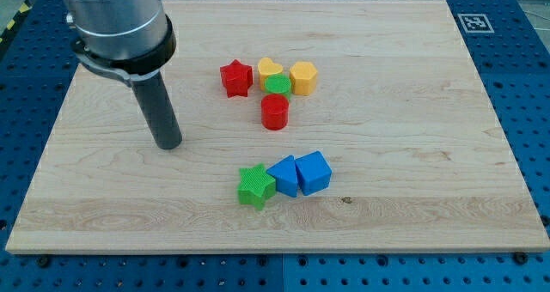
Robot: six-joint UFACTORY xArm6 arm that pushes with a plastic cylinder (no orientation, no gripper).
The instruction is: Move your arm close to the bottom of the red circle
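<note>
The red circle block stands near the middle of the wooden board, just below a green circle block. My tip rests on the board well to the view's left of the red circle and slightly lower than it, with bare wood between them. A red star block, a yellow heart block and a yellow hexagon block cluster above the red circle.
A green star block and two blue blocks sit in a row below the red circle. A blue pegboard table surrounds the board. A fiducial marker sits at the board's top right.
</note>
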